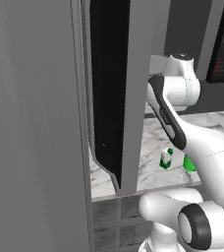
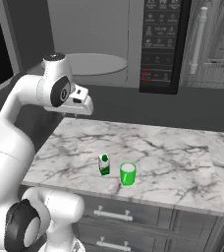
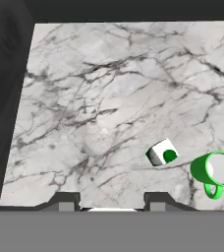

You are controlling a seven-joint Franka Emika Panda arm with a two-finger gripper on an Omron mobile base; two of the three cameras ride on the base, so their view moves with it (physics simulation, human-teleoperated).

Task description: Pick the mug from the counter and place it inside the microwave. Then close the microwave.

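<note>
1. Gripper [image 3: 112, 203]: two dark fingertips at the bottom of the hand view, standing apart with bare marble between them. Nothing is held; the jaws are released. In the right base view the hand sits high over the rear left part of the slab, pointing down.

2. Mug [image 3: 214, 171]: plain bright green, rounded, upright, with a pale interior and a small loop handle. It stands on the marble to the right of the fingertips in the hand view, clear of both, and well below the hand in the right base view [image 2: 127, 173]. From the left base camera it is largely hidden behind the arm, with only a green edge [image 1: 188, 164] showing.

3. Carton-like item [image 3: 162, 152]: small, green and white, upright, just beside the mug on its left in the hand view and not touching it; it lies nearer the gripper's line than the mug does.

4. Counter [image 2: 173, 157]: white marble with grey veins over grey drawer fronts, beneath the gripper.

5. Microwave [image 2: 160, 44]: large grey box behind and above the gripper, with a dark button panel on its right and a white round plate [image 2: 97, 64] inside. Its black glass door [image 1: 109, 93] stands swung open, seemingly edge-on to the left base camera, left of the arm.
</note>
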